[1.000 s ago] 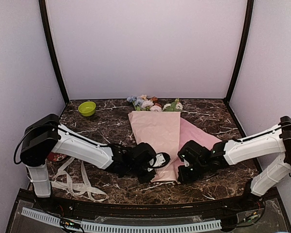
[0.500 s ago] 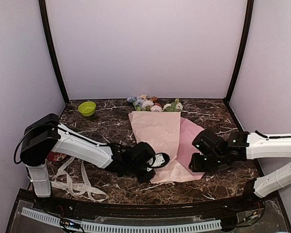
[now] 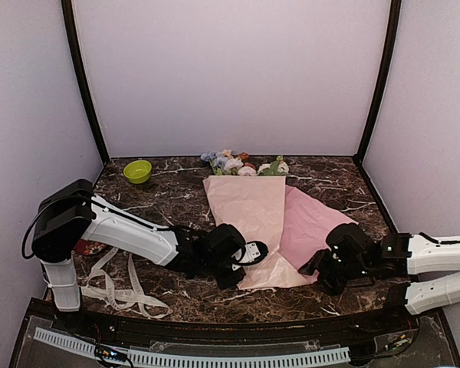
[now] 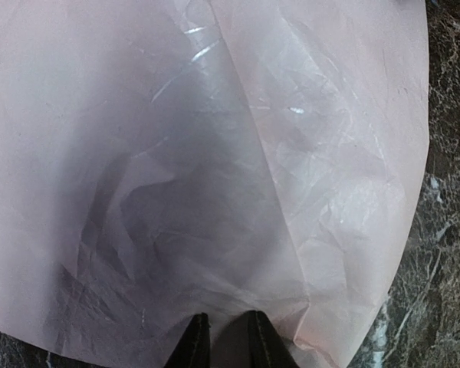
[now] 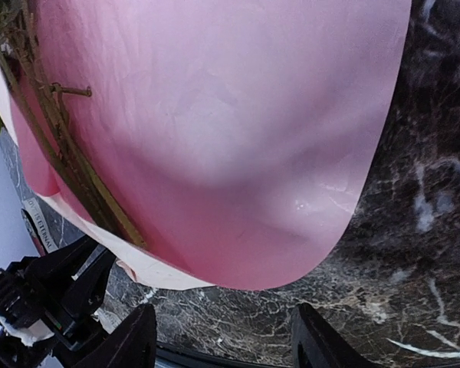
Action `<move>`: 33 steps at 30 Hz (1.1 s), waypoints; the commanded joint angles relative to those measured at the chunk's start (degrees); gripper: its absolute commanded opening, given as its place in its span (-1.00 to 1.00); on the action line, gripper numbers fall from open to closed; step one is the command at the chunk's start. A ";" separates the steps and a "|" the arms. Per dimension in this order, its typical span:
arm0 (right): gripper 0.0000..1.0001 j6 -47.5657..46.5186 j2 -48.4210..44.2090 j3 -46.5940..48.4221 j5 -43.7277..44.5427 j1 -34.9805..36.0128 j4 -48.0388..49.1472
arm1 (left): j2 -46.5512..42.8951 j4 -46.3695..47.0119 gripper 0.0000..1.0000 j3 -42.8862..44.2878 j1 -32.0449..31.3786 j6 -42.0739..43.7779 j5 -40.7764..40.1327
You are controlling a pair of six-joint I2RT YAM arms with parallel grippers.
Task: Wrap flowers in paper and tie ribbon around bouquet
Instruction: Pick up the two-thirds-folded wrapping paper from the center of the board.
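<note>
Here, paper point(image 3: 245, 203) cradles flowers point(image 3: 241, 163); left claw point(image 4: 225, 320) pinches it, right claw point(image 5: 224, 318) gapes wide.

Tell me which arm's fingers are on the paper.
The left arm's fingers, close together on the near edge of the paper. The right arm's fingers stand wide apart over bare marble.

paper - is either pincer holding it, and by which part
The left pincer pinches the paper at its near edge. The right pincer is open, off the paper, holding nothing.
</note>
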 commanded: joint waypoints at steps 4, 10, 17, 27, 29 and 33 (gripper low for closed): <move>0.28 2.49 8.70 1.71 -5.20 0.08 8.29 | -1.27 -2.99 -0.62 -1.28 0.08 -0.50 0.91; 0.24 3.62 13.97 1.01 -5.84 -0.22 8.72 | -1.74 -3.63 -0.62 -1.52 0.08 -0.41 0.75; -0.30 -0.54 15.26 0.43 -2.67 -2.68 8.89 | -3.00 -3.58 -0.61 -1.72 0.08 -0.32 0.11; -1.00 -7.84 14.78 1.82 0.57 -2.95 5.36 | -6.92 -0.42 -0.27 -1.31 0.16 -1.08 -7.77; -1.00 -9.94 15.14 2.87 0.65 -2.92 5.22 | -6.60 0.38 -0.22 -0.74 0.59 -0.65 -9.49; -1.00 -14.22 16.54 5.75 1.38 -2.87 2.56 | -3.26 0.85 -0.19 2.89 1.81 0.42 -10.57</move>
